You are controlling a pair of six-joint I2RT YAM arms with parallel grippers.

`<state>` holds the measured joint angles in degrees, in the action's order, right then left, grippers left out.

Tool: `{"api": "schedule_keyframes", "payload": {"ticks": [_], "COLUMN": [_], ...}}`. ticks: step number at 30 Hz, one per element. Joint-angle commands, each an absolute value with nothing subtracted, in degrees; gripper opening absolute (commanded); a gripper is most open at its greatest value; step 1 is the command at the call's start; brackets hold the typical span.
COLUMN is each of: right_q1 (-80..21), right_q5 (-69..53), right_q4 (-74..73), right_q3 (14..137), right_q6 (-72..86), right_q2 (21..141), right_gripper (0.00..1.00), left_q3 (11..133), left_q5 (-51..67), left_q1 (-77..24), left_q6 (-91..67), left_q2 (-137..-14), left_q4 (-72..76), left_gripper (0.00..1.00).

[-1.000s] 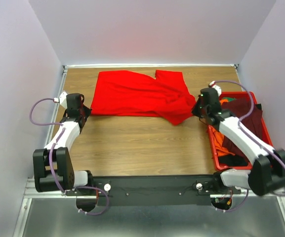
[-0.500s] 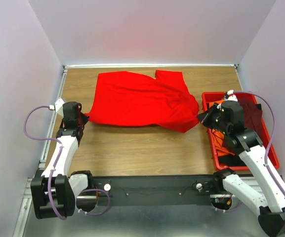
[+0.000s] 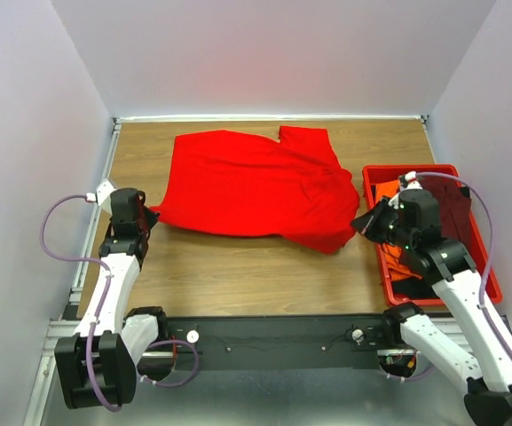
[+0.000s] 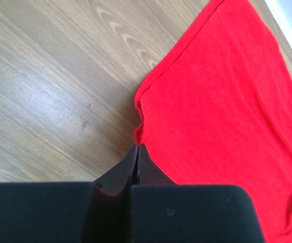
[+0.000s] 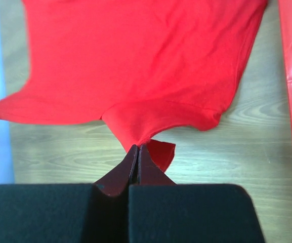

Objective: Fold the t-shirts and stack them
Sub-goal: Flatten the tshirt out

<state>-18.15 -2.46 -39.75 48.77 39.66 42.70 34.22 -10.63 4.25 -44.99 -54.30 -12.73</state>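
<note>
A bright red, soft cloth t-shirt (image 3: 256,186) lies spread across the far half of a pale wood-grain table (image 3: 256,275), its surface gently rippled and its near edge drawn slightly off the boards. The left gripper (image 4: 137,148) has its black wedge-shaped fingers pressed together on the shirt's near left corner, at a stitched hem. The right gripper (image 5: 137,148) pinches the near right edge, where the cloth gathers into a narrow peak (a small flap hangs just beside the tips). At the right stands a rigid red plastic bin (image 3: 382,282) holding crumpled orange cloth (image 3: 387,191) and dark maroon cloth (image 3: 455,200).
</note>
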Motion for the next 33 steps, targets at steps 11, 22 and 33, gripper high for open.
{"api": "schedule_keyframes", "payload": {"ticks": [11, 22, 33], "right_q1": [-18.37, -20.48, -20.57], "right_q5": [-7.46, -10.54, -18.19], "right_q4": [-26.81, -41.56, -39.91], "right_q3": [37.37, 41.82, 47.55], "right_q6": [39.99, 42.19, 43.86], "right_q2": [55.65, 39.29, 41.13], "right_gripper": [0.0, 0.0, 0.0], "left_q3": [32.26, 34.45, 41.83], "left_q5": [-8.08, -13.53, -15.56], "left_q1": [4.13, 5.19, 9.22], "left_q6": [-45.35, -42.45, -40.52], "left_q2": [-64.87, -54.15, -49.83], "left_q4": [-7.2, -16.61, -21.36], "left_gripper": [0.0, 0.0, 0.0]}}
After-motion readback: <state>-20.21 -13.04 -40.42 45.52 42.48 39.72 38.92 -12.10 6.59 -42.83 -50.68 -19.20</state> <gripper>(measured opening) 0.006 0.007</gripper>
